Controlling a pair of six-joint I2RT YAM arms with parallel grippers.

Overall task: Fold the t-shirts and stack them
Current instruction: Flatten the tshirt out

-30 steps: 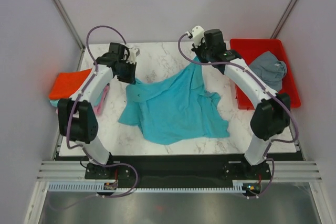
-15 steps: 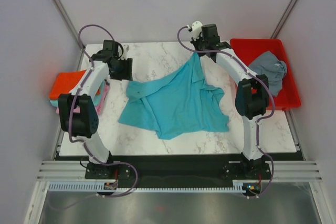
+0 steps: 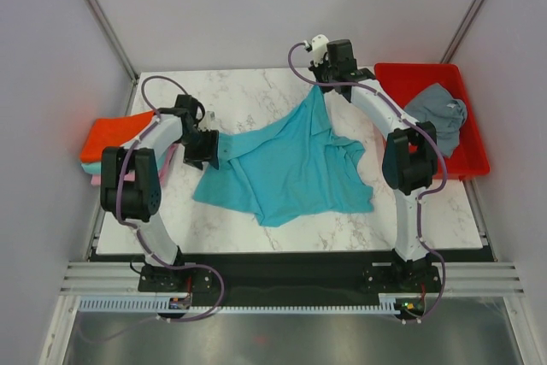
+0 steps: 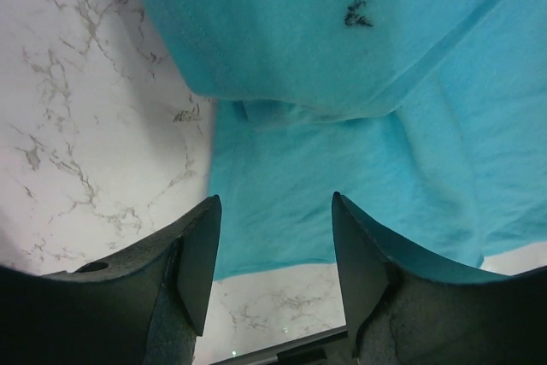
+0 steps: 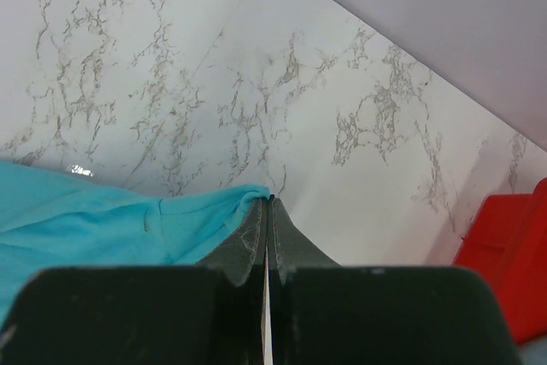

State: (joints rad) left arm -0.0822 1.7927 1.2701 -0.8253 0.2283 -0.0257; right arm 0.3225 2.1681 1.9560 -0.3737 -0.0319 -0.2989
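The turquoise soft cloth t-shirt [image 3: 291, 173] lies rumpled at the centre of the white marble surface [image 3: 256, 96]. Its long axis runs from left to right. The right hand [image 3: 319, 85] is clamped on the shirt's far tip and holds it raised. The left hand [image 3: 208, 151], fingers apart, hovers over the shirt's left corner and grips nothing. A slate grey t-shirt [image 3: 438, 113] lies in the red plastic tray [image 3: 474, 156].

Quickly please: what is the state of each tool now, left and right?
Left tool: open, holding nothing, over the turquoise soft cloth t-shirt.
Right tool: closed on an edge of that t-shirt.
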